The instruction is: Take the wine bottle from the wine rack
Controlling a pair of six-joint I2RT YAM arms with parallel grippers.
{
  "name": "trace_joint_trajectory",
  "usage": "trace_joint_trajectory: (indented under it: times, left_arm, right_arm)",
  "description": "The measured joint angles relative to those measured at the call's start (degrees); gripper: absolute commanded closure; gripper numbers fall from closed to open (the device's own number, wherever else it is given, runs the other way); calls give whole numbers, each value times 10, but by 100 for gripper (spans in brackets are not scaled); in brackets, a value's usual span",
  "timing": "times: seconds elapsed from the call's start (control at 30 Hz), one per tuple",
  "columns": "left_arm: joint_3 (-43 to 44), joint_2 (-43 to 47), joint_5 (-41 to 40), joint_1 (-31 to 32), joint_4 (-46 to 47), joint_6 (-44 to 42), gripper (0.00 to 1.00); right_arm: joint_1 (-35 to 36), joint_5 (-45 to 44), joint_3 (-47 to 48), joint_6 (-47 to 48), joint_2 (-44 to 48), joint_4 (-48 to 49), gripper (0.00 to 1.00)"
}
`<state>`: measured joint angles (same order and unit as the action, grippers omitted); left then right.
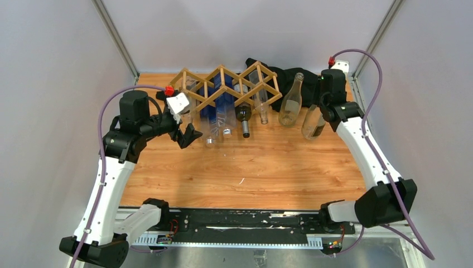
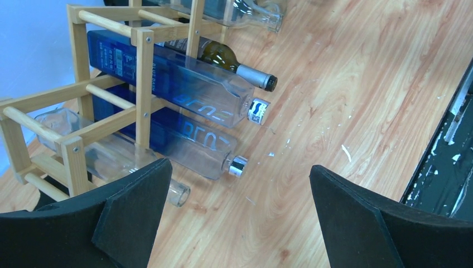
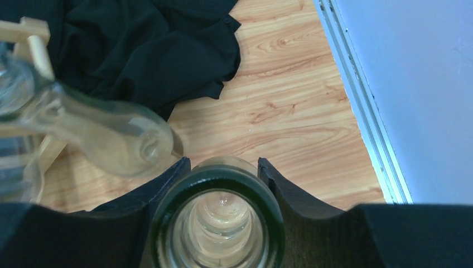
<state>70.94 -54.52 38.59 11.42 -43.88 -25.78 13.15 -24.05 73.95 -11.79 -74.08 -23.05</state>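
The light wooden wine rack (image 1: 223,84) stands at the back of the table and also shows in the left wrist view (image 2: 78,134). It holds several lying bottles: two blue ones (image 2: 184,89), a dark green wine bottle (image 1: 244,118) and clear ones. My right gripper (image 1: 323,109) is shut on the neck of an upright clear bottle (image 1: 313,124), right of the rack and off it. In the right wrist view its mouth (image 3: 217,220) sits between my fingers (image 3: 167,190). My left gripper (image 1: 187,137) is open and empty at the rack's left front, seen in its wrist view (image 2: 240,223).
Another clear bottle (image 1: 291,103) stands upright just left of the held one, close to it (image 3: 111,139). A black cloth (image 1: 287,75) lies behind the rack's right end. The metal rail and wall (image 3: 357,106) run close on the right.
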Motion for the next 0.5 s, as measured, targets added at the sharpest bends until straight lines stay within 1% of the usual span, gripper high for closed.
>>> trace_joint_trajectory:
  times: [0.27,0.5]
  left_arm:
    - [0,4,4,0,0,-11,0]
    - [0,5,4,0,0,-21,0]
  right_arm:
    - [-59,12,0,-3,-72,67,100]
    - [-68,14,18,1,-135,110,100]
